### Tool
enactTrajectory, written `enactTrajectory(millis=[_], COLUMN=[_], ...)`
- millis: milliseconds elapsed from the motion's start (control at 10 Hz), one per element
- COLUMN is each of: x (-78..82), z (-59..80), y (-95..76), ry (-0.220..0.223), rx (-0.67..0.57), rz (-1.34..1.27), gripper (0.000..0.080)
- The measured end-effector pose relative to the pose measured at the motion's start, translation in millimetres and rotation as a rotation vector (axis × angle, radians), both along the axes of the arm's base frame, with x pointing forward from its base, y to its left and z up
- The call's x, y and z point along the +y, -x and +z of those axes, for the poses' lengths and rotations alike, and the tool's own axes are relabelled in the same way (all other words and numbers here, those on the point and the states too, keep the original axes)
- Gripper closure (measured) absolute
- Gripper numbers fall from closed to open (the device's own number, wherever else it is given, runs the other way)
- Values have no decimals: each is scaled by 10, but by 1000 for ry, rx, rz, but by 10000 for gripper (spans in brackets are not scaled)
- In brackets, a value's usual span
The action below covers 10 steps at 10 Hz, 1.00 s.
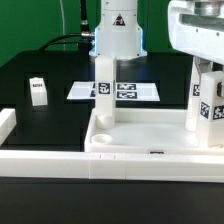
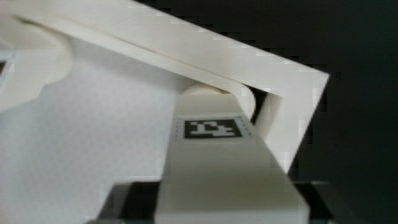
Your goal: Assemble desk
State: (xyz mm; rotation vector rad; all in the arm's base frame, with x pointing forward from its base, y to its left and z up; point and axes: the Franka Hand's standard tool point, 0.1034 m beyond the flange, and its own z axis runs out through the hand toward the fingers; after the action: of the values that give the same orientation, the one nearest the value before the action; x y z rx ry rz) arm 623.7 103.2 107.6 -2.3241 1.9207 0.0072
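The white tray-like tabletop (image 1: 150,132) lies near the front of the black table. One white leg (image 1: 103,85) stands upright at its corner on the exterior view's left. My gripper (image 1: 205,68) is at the corner on the exterior view's right, shut on a second tagged leg (image 1: 209,110) that it holds upright there. In the wrist view this leg (image 2: 217,140) runs from between my fingers down to the tabletop's raised rim (image 2: 196,55) at the corner, and its lower end is hidden. My gripper (image 2: 217,203) has a dark pad (image 2: 143,200) on each side of the leg. A third leg (image 1: 38,91) lies loose on the exterior view's left.
The marker board (image 1: 140,90) lies flat behind the tabletop. A long white border wall (image 1: 60,160) runs along the front edge and turns up the exterior view's left side. The robot's base (image 1: 118,30) stands at the back.
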Motion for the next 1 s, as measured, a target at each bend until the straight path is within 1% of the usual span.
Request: enactTrajectory(millis=[200, 400, 600, 700, 800, 900, 1000], x=[42, 68, 74, 79, 103, 100, 100], z=[-4, -3, -8, -12, -1, -3, -5], y=[18, 9, 11, 21, 28, 17, 18], ry=[-39, -76, -75, -71, -69, -63, -57], rx=[-31, -23, -24, -20, 1, -13, -19], rz=[-215, -363, -343, -304, -247, -184, -125], gripper=[509, 509, 503, 306, 306, 185, 160])
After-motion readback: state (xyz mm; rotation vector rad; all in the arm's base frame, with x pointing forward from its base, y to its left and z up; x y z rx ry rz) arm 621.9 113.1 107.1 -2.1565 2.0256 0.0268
